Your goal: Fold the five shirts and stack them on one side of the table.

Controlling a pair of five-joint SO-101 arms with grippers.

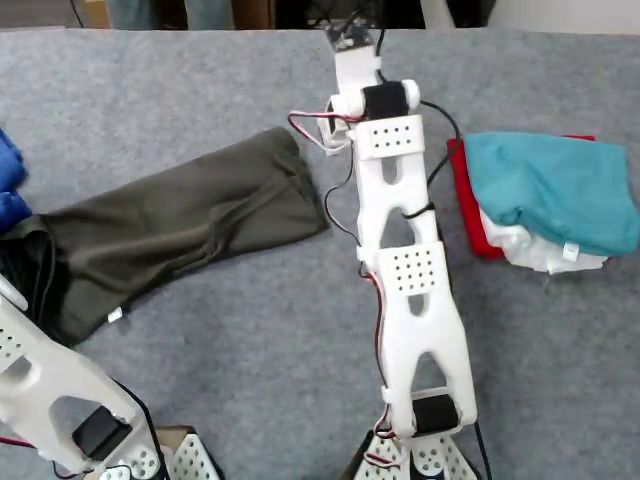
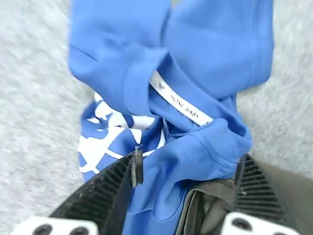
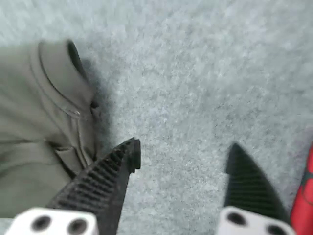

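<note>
Where the grey bench (image 1: 250, 380) ends on the left arm's side, the blue shirt (image 1: 8, 175) lies crumpled, and one end of the olive shirt (image 1: 180, 225) lies just beside it. The left gripper (image 2: 190, 159) is low over this place. In the left wrist view its fingers (image 2: 112, 186) are spread wide, and a bunch of the blue shirt (image 2: 195, 73) fills the gap between them, with olive cloth (image 2: 274, 191) just under it. I cannot tell if the fingers press the cloth. A white label (image 2: 181, 103) shows at the collar of the blue shirt, with a white print on the fabric near it.

The olive shirt lies as one long band with wrinkles, from the left arm (image 1: 50, 390) up toward the middle of the bench.

The right arm (image 1: 400, 250) is stretched across the middle of the bench, away from its base, between the olive shirt and the pile. The right gripper (image 3: 185, 147) hangs over bare bench, its fingers (image 3: 102, 186) spread with nothing between them. The end of the olive shirt (image 3: 34, 122) is near on one side, and a red edge shows on the other.

On the right arm's side three shirts lie in one pile. The red shirt (image 1: 468, 210) is at the bottom, the white shirt (image 1: 540, 250) is on it, and the teal shirt (image 1: 550, 190) is on top, covering most of both.
</note>
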